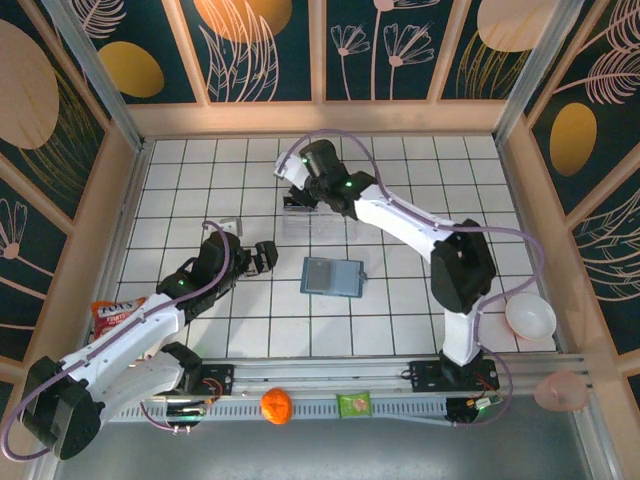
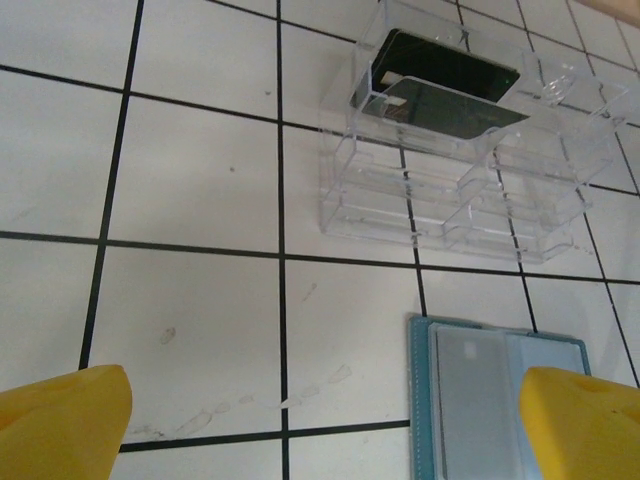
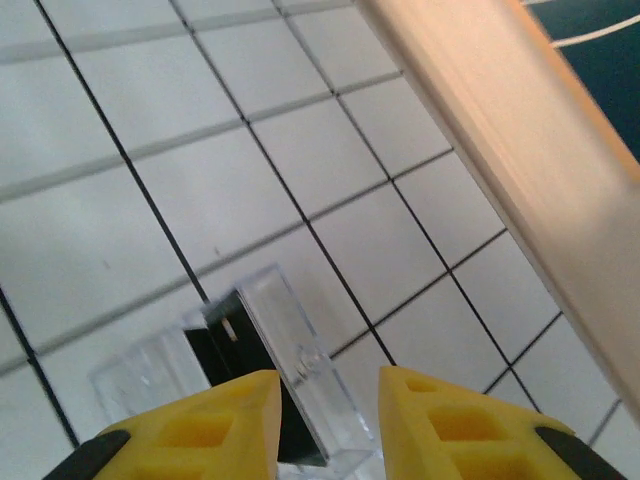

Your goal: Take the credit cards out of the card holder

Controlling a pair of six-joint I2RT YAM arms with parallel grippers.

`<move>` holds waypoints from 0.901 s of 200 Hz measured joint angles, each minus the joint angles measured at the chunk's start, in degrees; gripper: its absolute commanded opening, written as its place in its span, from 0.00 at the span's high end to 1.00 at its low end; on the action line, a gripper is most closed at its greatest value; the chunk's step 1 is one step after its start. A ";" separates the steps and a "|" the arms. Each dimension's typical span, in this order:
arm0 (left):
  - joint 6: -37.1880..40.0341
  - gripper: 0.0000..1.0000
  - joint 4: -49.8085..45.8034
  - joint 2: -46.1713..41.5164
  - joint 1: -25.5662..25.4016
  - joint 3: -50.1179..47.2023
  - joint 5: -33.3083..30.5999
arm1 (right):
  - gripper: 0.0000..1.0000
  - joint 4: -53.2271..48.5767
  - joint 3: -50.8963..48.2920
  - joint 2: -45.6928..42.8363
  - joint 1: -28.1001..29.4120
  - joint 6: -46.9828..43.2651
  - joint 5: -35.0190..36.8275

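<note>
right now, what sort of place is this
Probably a robot test cell, not a home: left arm and right arm bolted to a rail, a white gridded tabletop, and wood-framed walls with painted panels closing it in.

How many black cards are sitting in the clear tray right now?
2, both in one end compartment of the clear tray: one black card at the back, a second black card in front. Any left inside the teal card holder would be hidden.

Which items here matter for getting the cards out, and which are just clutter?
Job:
- black credit cards
- card holder
- clear tray the cards sit in

Clutter:
- orange ball
- green packet
- white bowl
- snack bag
</note>
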 measured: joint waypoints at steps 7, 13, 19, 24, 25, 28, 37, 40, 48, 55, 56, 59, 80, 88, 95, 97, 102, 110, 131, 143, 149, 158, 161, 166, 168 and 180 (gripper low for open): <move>-0.02 0.01 0.37 0.11 0.00 -0.07 -0.02 | 0.69 1.51 -1.77 -1.51 -0.02 3.37 -0.39; -0.09 0.01 0.81 0.26 0.00 -0.17 -0.07 | 0.71 2.56 -3.23 -2.86 -0.17 6.67 -1.11; -0.22 0.01 1.18 0.48 0.00 -0.28 -0.22 | 0.73 3.41 -4.37 -3.82 -0.31 9.55 -1.99; -0.31 0.01 1.40 0.68 0.00 -0.37 -0.26 | 0.76 4.07 -5.31 -4.59 -0.39 11.80 -2.86; -0.35 0.01 1.42 0.72 0.00 -0.39 -0.28 | 0.76 4.28 -5.62 -4.79 -0.44 12.59 -3.04; -0.42 0.01 1.55 0.83 0.00 -0.44 -0.39 | 0.77 4.66 -6.03 -5.05 -0.46 13.88 -3.28; -0.68 0.01 1.92 1.03 0.00 -0.74 -0.66 | 0.81 5.68 -7.87 -6.05 -0.57 17.77 -4.57; -0.74 0.01 2.05 1.05 -0.02 -0.90 -0.76 | 0.82 5.88 -8.39 -6.27 -0.63 18.99 -4.94; -1.01 0.01 2.47 1.05 0.00 -1.36 -1.20 | 0.86 5.90 -9.53 -6.58 -0.72 22.16 -5.64; -1.18 0.01 2.89 1.05 0.00 -1.75 -1.57 | 0.89 5.73 -10.27 -6.56 -0.72 24.65 -6.03; -1.25 0.01 2.91 1.05 0.00 -1.79 -1.62 | 0.89 5.66 -10.40 -6.54 -0.72 24.94 -6.10; -1.36 0.01 3.06 1.05 0.00 -1.92 -1.77 | 0.91 5.55 -10.69 -6.49 -0.72 25.66 -6.27; -1.75 0.01 3.85 0.96 0.00 -2.93 -2.43 | 1.00 4.42 -13.33 -6.38 -0.59 31.21 -6.40; -1.95 0.01 4.07 0.90 0.00 -3.26 -2.64 | 1.00 4.13 -14.32 -6.25 -0.59 32.81 -6.38; -2.03 0.01 4.22 0.74 0.00 -3.54 -2.80 | 1.00 3.69 -15.06 -5.88 -0.52 33.73 -6.34; -2.08 0.01 4.20 0.66 0.00 -3.61 -2.84 | 1.00 3.58 -15.19 -5.68 -0.48 33.94 -6.38; -2.19 0.01 4.20 0.50 0.00 -3.78 -2.84 | 1.00 3.19 -15.34 -5.25 -0.44 34.49 -6.36; -2.38 0.01 4.20 0.24 0.00 -3.96 -2.86 | 1.00 2.89 -15.39 -4.13 -0.24 35.15 -6.14; -2.40 0.01 4.28 -0.31 0.00 -3.96 -2.86 | 1.00 1.62 -14.62 -0.70 0.44 36.02 -5.57; -2.40 0.01 4.33 -0.52 0.00 -3.96 -2.86 | 1.00 0.66 -13.22 1.75 0.70 36.48 -5.16; -2.43 0.01 4.33 -0.61 0.00 -3.96 -2.84 | 1.00 0.20 -12.35 2.82 0.76 36.59 -4.81; -2.45 0.01 4.33 -0.72 0.00 -3.98 -2.84 | 1.00 -0.33 -10.71 4.61 0.85 36.61 -3.80; -2.45 0.01 4.33 -0.79 0.00 -3.98 -2.84 | 1.00 -0.48 -10.19 5.07 0.87 36.61 -3.52; -2.56 0.01 4.33 -0.85 0.00 -3.98 -2.84 | 1.00 -0.66 -9.27 5.88 0.87 36.61 -2.84; -2.58 0.01 4.33 -0.90 0.00 -3.98 -2.84 | 1.00 -0.72 -8.92 6.21 0.92 36.61 -2.60; -2.60 0.01 4.35 -1.09 0.00 -4.07 -2.84 | 1.00 -1.51 -6.73 7.65 0.92 36.59 -1.05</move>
